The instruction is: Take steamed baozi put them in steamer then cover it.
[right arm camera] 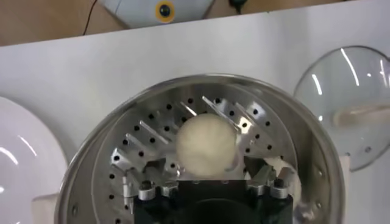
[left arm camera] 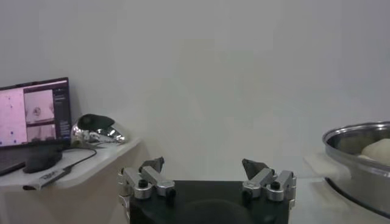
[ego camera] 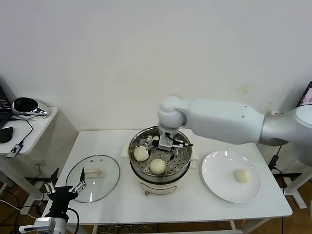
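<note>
Hovering spread-jawed over a bun [right arm camera: 206, 146] at the steamer's [ego camera: 138, 171] twelve o'clock, the right gripper [ego camera: 165, 143] grips nothing; left gripper [ego camera: 64, 188] idles spread.

A lab: bare white wall, plain white table [ego camera: 97, 141], side desk with monitor [left arm camera: 33, 112] and cables.

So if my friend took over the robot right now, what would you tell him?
Right gripper: open, down inside the steamer, a baozi between its fingers on the tray.
Left gripper: open, parked well above the table by the table's left corner.
Done: three baozi in the steamer.
Left: one baozi still on the white plate; then the glass lid, lying left of the steamer, goes on.
</note>
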### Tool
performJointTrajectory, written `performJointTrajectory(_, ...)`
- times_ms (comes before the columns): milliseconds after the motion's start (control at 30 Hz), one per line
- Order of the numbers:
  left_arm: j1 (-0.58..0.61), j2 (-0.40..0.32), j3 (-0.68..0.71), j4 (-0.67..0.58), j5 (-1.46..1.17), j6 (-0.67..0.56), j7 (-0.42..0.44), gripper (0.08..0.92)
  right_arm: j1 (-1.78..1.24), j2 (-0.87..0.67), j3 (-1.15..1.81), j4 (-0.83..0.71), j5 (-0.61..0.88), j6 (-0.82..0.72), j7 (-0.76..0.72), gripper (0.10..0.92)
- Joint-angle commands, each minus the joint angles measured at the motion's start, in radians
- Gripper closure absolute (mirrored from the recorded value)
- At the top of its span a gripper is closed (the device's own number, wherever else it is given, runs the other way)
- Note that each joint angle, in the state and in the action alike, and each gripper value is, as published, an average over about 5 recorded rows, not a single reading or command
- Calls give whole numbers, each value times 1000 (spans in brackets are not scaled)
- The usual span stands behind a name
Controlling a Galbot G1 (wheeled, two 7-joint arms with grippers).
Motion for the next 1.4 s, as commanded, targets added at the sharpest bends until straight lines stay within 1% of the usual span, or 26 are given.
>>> performJointTrajectory(33, 0, 14, 2, 1, -1, 0, 1, 177, 114, -256, 34, 147, 184, -373, 1, 203)
performJointTrajectory(133, -2, 20, 11, 1, 0, 0, 2, 177, 119, -394, 18, 219, 197, -526, 28, 203)
performJointTrajectory(233, -6, 27, 22, 2, 3, 1, 3, 177, 84, -559, 23, 272, 192, -595, 45, 203)
performJointTrajectory(333, -9, 35, 29, 5, 4, 1, 4, 177, 23, -683, 60, 285, 168, -615, 47, 203)
performJointTrajectory(400, -10, 40, 32, 8, 4, 1, 5, 177, -37, -736, 99, 269, 136, -615, 47, 203)
performJointTrajectory(567, -7, 46, 35, 12, 6, 1, 5, 177, -279, -821, 294, 188, 23, -599, 44, 203)
performJointTrajectory(700, -3, 45, 38, 12, 11, 1, 5, 177, -518, -827, 484, 94, -63, -575, 44, 203)
performJointTrajectory(867, 3, 46, 34, 7, 18, 7, 6, 177, -708, -766, 660, -39, -152, -530, 43, 203)
performJointTrajectory(1067, 11, 50, 19, 3, 20, 17, 7, 177, -783, -678, 732, -175, -241, -483, 44, 203)
performJointTrajectory(1400, 18, 40, 15, 5, 23, 18, 8, 177, -806, -573, 716, -270, -273, -478, 57, 203)
